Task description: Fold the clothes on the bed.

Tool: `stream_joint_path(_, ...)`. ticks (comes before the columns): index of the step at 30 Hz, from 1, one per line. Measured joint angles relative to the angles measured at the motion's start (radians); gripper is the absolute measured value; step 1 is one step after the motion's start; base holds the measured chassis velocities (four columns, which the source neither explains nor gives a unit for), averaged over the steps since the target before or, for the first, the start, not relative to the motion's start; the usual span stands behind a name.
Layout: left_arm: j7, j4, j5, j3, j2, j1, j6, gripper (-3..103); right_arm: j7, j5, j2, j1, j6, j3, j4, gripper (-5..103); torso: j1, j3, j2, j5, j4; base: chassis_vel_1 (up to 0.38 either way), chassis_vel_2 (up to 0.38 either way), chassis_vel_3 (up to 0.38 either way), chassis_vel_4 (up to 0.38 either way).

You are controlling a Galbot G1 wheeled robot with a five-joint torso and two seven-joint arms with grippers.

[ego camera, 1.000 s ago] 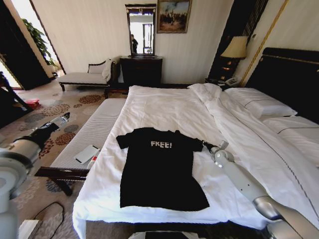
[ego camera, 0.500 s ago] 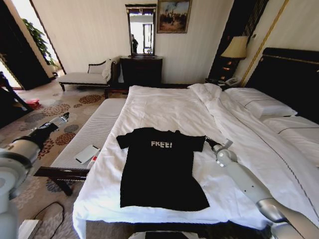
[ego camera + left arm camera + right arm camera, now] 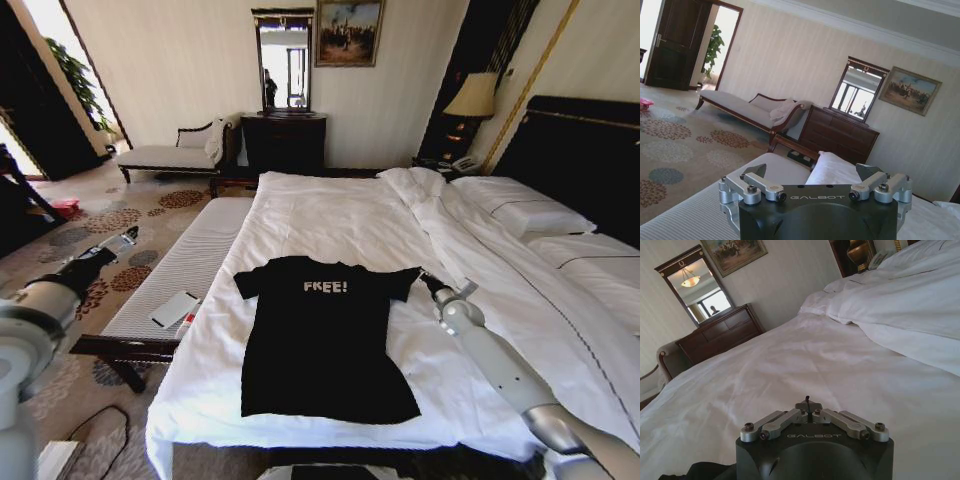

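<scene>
T-shirt [image 3: 320,345]: black, laid flat with the chest up on the near corner of the bed [image 3: 340,215] — white lettering facing the ceiling, hem toward the near side edge, collar toward the middle of the sheet.

Right sleeve of the T-shirt: drawn out sideways and a little up toward the pillows; a second ago it lay shorter and lower, so the fabric has been tugged outward since then.

Right gripper [image 3: 426,281]: at the tip of that sleeve, a little above the sheet beside the T-shirt. It has slid away from the shirt's body over the last second. In the right wrist view the gripper [image 3: 808,405] has its links folded in to a point, closed narrow; a dark corner of the T-shirt [image 3: 700,471] shows just under its body, but the pinch itself is hidden — I cannot tell for sure that cloth is between the tips.

Left gripper [image 3: 128,237]: held off the side of the bed, over the white bench [image 3: 190,262], well apart from the T-shirt — same spot as before. In the left wrist view the gripper [image 3: 815,186] shows its links spread out to both sides, wide open, nothing in it.

Bench: a small white card [image 3: 175,308] lies on it, unmoved.
</scene>
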Motion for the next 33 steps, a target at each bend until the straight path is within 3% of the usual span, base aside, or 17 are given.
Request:
stream_joint_path(1, 0.0, 0.001, 0.001, 0.0, -0.001, 0.001, 0.0, 100, 0.001, -0.009, -0.002, -0.007, -0.001, 0.005, 0.004, 3, 0.0, 0.0, 0.0, -0.0001, -0.0001, 0.0, 0.0, 0.0, 0.0)
stream_joint_path(3, 0.0, 0.003, 0.002, 0.001, -0.003, 0.003, 0.0, 100, 0.003, -0.013, -0.005, -0.016, -0.003, 0.01, 0.011, 3, 0.0, 0.0, 0.0, -0.0005, -0.0001, 0.0, 0.0, 0.0, 0.0)
stream_joint_path(4, 0.0, 0.006, 0.006, 0.004, -0.007, 0.007, 0.0, 100, 0.01, -0.016, -0.01, -0.033, -0.009, 0.02, 0.025, 14, 0.0, 0.0, 0.0, -0.0004, -0.0002, 0.0, 0.0, 0.0, 0.0)
stream_joint_path(7, 0.0, 0.012, 0.013, 0.01, -0.013, 0.012, 0.0, 100, 0.029, -0.011, -0.021, -0.069, -0.021, 0.043, 0.058, 19, 0.0, 0.0, 0.0, 0.0, 0.0, 0.0, 0.0, 0.0, 0.0)
stream_joint_path(10, -0.001, 0.024, 0.017, 0.013, -0.017, 0.018, 0.004, 100, 0.073, 0.01, -0.053, -0.152, -0.04, 0.087, 0.142, 36, 0.0, 0.0, 0.0, 0.0, -0.0003, 0.0, 0.0, 0.0, 0.0)
stream_joint_path(12, -0.004, 0.028, 0.017, 0.015, -0.017, 0.018, 0.005, 100, 0.081, 0.016, -0.061, -0.172, -0.044, 0.099, 0.167, 36, 0.0, 0.0, 0.0, 0.0005, -0.0005, 0.0, 0.0, 0.0, 0.0)
stream_joint_path(13, -0.008, 0.036, 0.017, 0.018, -0.017, 0.018, 0.007, 100, 0.096, 0.025, -0.079, -0.214, -0.051, 0.126, 0.226, 46, 0.0, 0.0, 0.0, -0.0004, -0.0002, 0.0, 0.0, 0.0, 0.0)
stream_joint_path(17, -0.015, 0.057, 0.02, 0.039, -0.015, 0.017, 0.008, 100, 0.117, 0.032, -0.097, -0.277, -0.056, 0.168, 0.328, 57, 0.0, 0.0, 0.0, -0.0002, -0.0003, 0.0, 0.0, 0.0, 0.0)
stream_joint_path(19, -0.022, 0.077, 0.008, 0.07, -0.013, 0.012, 0.009, 100, 0.13, 0.035, -0.101, -0.306, -0.057, 0.187, 0.397, 68, 0.0, 0.0, 0.0, -0.0006, 0.0, 0.0, 0.0, 0.0, 0.0)
stream_joint_path(21, -0.028, 0.093, 0.001, 0.096, -0.009, 0.005, 0.009, 100, 0.137, 0.034, -0.101, -0.314, -0.057, 0.191, 0.426, 68, 0.0, 0.0, 0.0, -0.0005, 0.0002, 0.0, 0.0, 0.0, 0.0)
stream_joint_path(28, -0.014, 0.201, -0.006, 0.279, 0.015, -0.059, 0.01, 100, 0.159, -0.026, -0.071, -0.32, -0.049, 0.172, 0.506, 98, 0.0, 0.0, 0.0, -0.0003, -0.0001, 0.0, 0.0, 0.0, 0.0)
stream_joint_path(33, 0.006, 0.248, 0.045, 0.33, 0.001, -0.068, 0.01, 100, 0.201, -0.081, -0.034, -0.314, -0.064, 0.154, 0.501, 100, 0.0, 0.0, 0.0, -0.0006, 0.0, 0.0, 0.0, 0.0, 0.0)
